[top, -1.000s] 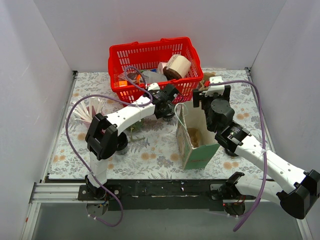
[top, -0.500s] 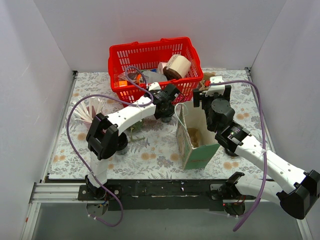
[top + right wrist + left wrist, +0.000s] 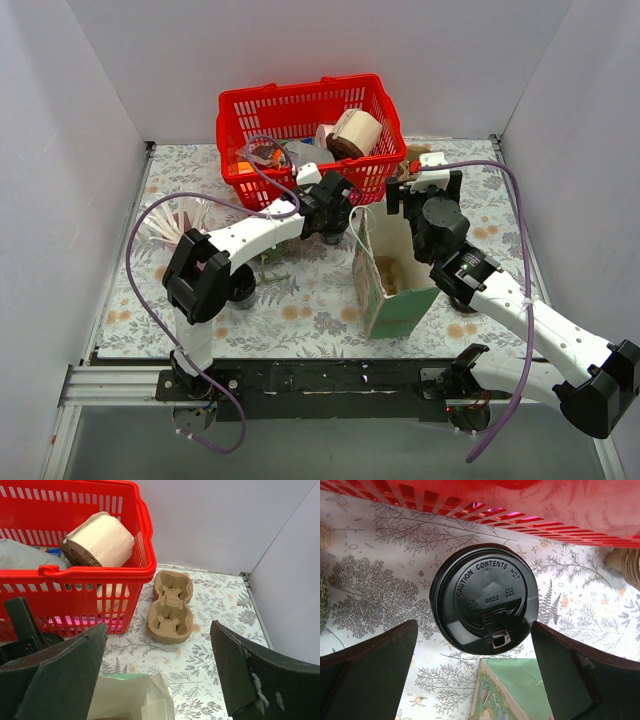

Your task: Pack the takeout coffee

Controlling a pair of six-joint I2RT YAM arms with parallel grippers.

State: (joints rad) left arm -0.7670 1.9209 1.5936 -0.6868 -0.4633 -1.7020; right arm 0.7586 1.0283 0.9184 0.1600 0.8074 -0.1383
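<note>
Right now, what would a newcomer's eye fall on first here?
The red basket, piled with goods, stands at the back. Just in front of it is a black-lidded coffee cup, with the open left tool above it. A green paper bag stands open to its right.

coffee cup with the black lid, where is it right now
In the left wrist view the coffee cup stands under the open left gripper, just outside the red basket and beside the green bag.

Left arm (image 3: 250, 232) and right arm (image 3: 530, 318) reach forward (jaws wide apart).
</note>
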